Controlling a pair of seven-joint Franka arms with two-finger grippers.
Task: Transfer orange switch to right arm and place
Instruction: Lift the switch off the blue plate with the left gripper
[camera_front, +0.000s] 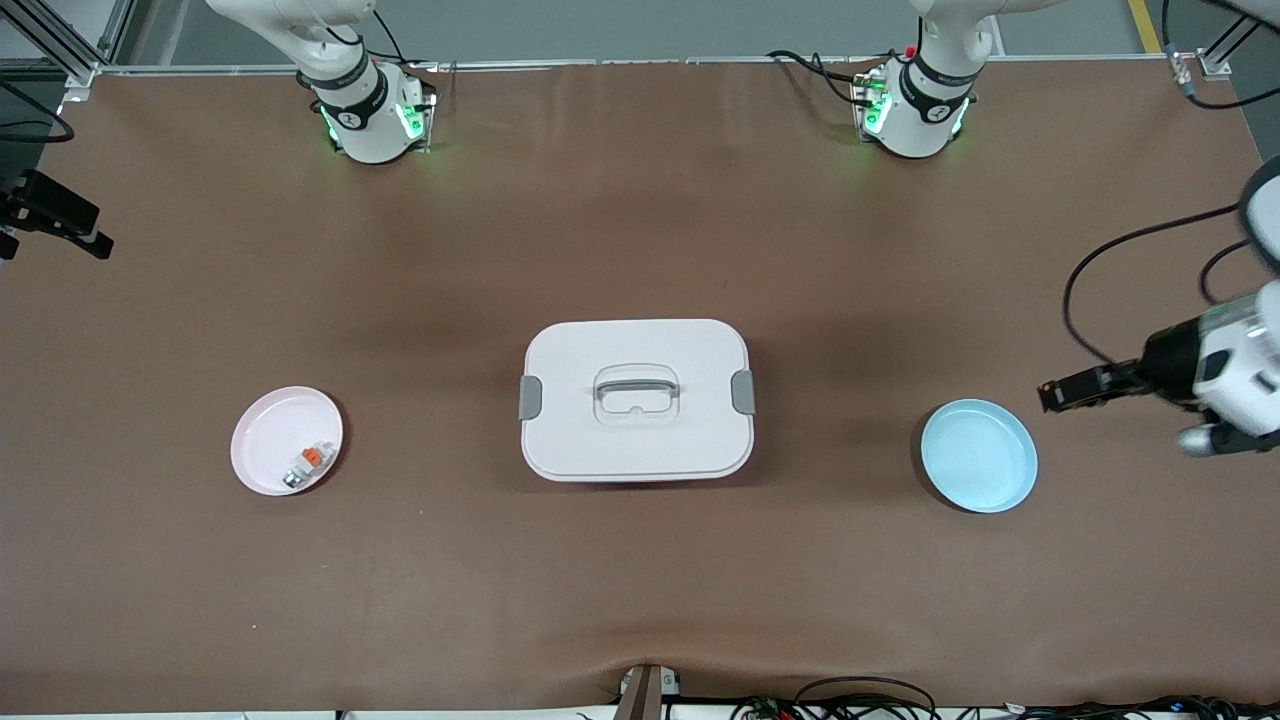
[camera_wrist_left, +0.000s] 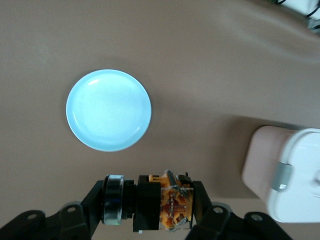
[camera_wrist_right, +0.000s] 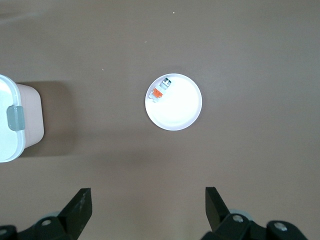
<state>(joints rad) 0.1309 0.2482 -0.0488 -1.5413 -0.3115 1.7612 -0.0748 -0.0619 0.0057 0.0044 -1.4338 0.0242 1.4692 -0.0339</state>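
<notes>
The small black-bodied orange switch (camera_wrist_left: 162, 206) with its orange-copper end sits clamped between the fingers of the left gripper (camera_wrist_left: 150, 210), lying crosswise in the grip. That gripper hangs in the air over the brown table (camera_front: 400, 560) at the left arm's end, just beside the round light-blue plate (camera_front: 978, 455), well up and pointing nearly straight down. The right gripper (camera_wrist_right: 148, 207) waits with fingers spread wide and empty, high over the table near the round pale-pink plate (camera_front: 270, 440).
</notes>
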